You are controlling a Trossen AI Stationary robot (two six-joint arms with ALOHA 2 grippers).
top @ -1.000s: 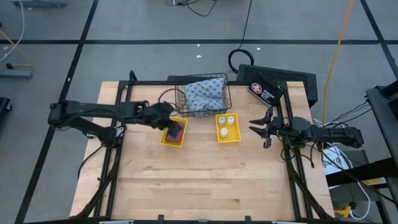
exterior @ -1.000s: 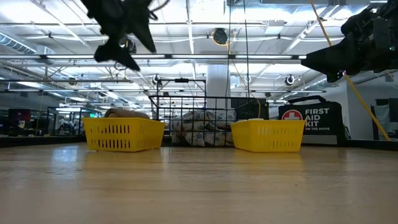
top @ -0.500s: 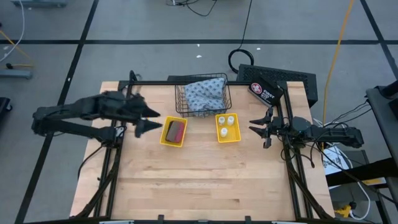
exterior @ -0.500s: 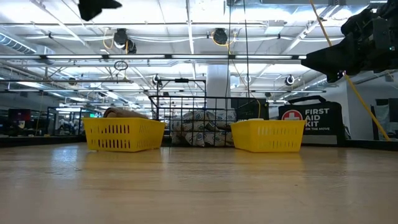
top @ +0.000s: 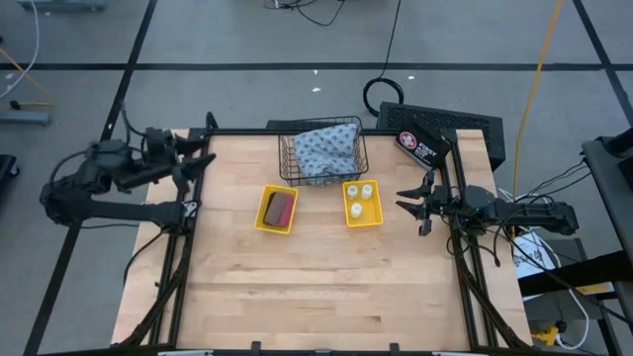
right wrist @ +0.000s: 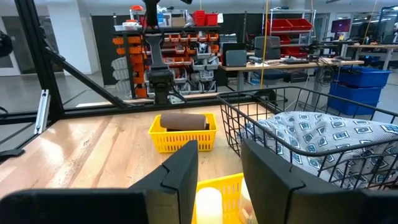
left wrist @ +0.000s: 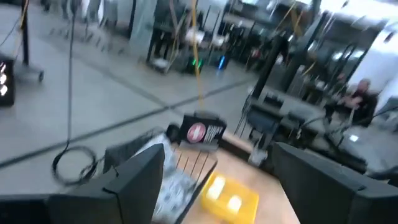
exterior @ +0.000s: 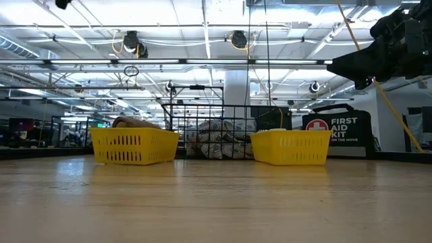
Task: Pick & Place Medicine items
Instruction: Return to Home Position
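Two arms flank one wooden table [top: 326, 287], and neither carries anything. The left gripper [top: 190, 158] sits folded near the table's rear left corner, well apart from the trays. Its fingers are spread and hold nothing. The right gripper [top: 407, 206] waits near the right edge, just beside the right yellow tray [top: 377, 220], with its fingers also parted and bare.

Sorting looks finished to me, since no medicine item shows on the bare wood. The step in hand reads as the retreat to rest. What remains calls for no grasp, I think, only for the left arm to settle into its parked fold (minding the dark frame rail beside it).

Counted from big to small:
- One dark wire basket [top: 287, 168] stands at the rear middle. It holds one blue-grey patterned pouch [top: 324, 148].
- Two yellow trays stand just in front of it, the right one and the left yellow tray [top: 261, 220].
- The left tray holds the oblong pieces [top: 280, 208]. They lie piled, with a brown one [right wrist: 183, 121] on top and a pink edge beside it. I cannot pick out a black one, so I cannot confirm three.
- Three white bottles [top: 356, 209] stand in the right tray.
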